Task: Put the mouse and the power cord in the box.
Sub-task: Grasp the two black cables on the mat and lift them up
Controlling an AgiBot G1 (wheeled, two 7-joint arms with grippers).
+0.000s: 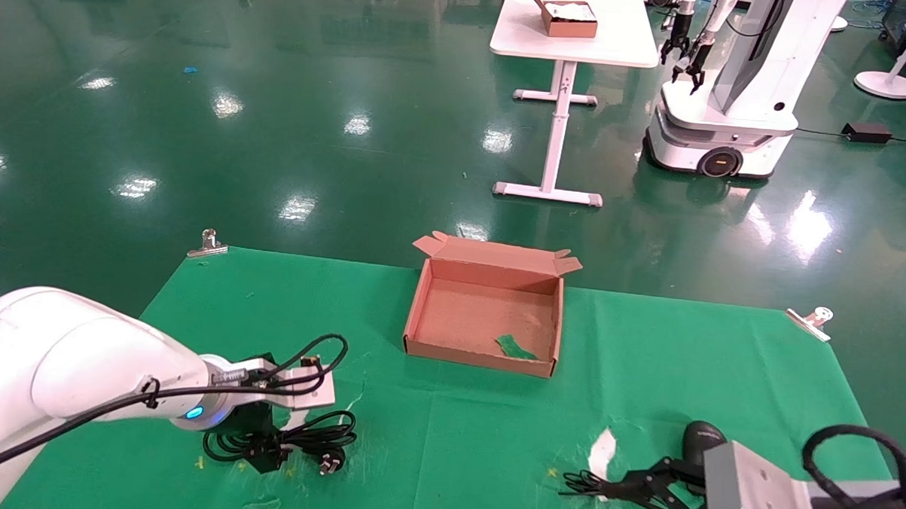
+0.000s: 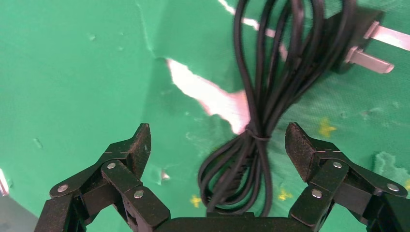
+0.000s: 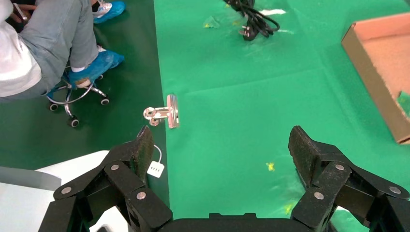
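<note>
The power cord [image 1: 307, 435] lies coiled on the green cloth at the front left, its pronged plug [image 2: 360, 46] on the cloth beside it. My left gripper [image 2: 218, 137] is open and low over it, one finger on each side of the tied middle of the cord [image 2: 251, 145]. The brown box [image 1: 485, 316] stands open at the middle of the table with a green scrap [image 1: 515, 348] inside. The black mouse [image 1: 701, 438] sits at the front right, its thin wire bundle [image 1: 584, 483] to its left. My right gripper [image 1: 637, 488] is open beside the mouse, holding nothing.
Metal clips [image 1: 208, 244] [image 1: 812, 321] pin the cloth at its far corners. A white tear [image 1: 603, 452] shows in the cloth near the mouse. A person on a wheeled chair [image 3: 53, 53] sits beside the table. Another robot [image 1: 729, 106] and a white table [image 1: 574, 33] stand far off.
</note>
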